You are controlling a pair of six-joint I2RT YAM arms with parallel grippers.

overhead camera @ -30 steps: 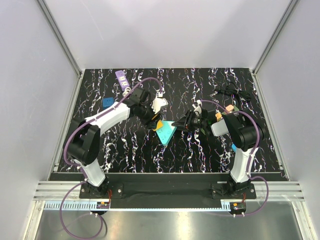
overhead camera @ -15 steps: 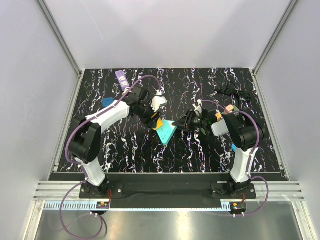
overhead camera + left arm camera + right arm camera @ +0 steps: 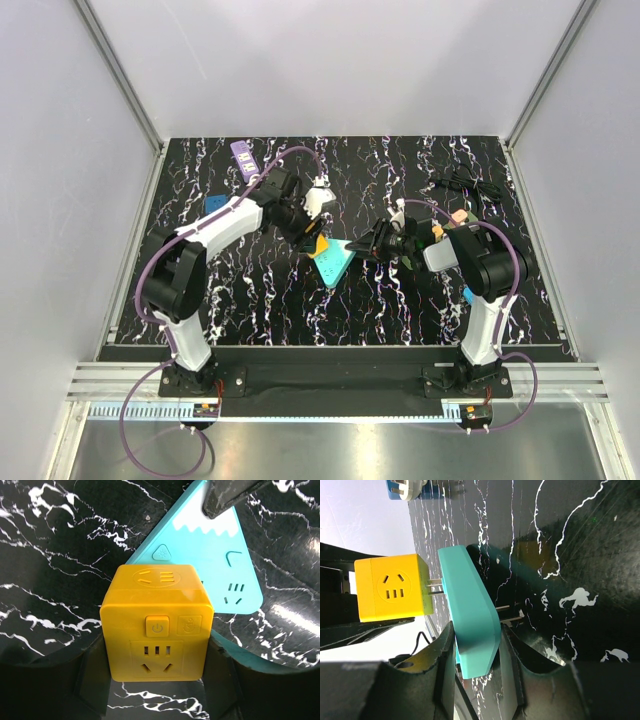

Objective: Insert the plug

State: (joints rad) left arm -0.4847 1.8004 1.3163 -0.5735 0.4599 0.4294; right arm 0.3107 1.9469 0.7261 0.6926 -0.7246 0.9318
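- While spread fairly wide, pinching the yellow cube plug (image 3: 156,625) by two opposite side faces in the left gripper (image 3: 160,680), reaching in from 10 o'clock.
- Closed part-way, clamping one corner of the teal socket block (image 3: 470,605) in the right gripper (image 3: 477,665), coming from 3 o'clock.
- Set at the block's 11 o'clock end, with bare metal prongs bridging a narrow gap from cube to block face; depth of entry impossible to tell.
- Meeting near the middle of the table (image 3: 400,310).
- Farther out: purple power strip (image 3: 243,156) at 11 o'clock, blue plug (image 3: 215,204) at 10 o'clock, black cable (image 3: 465,185) at 2 o'clock.
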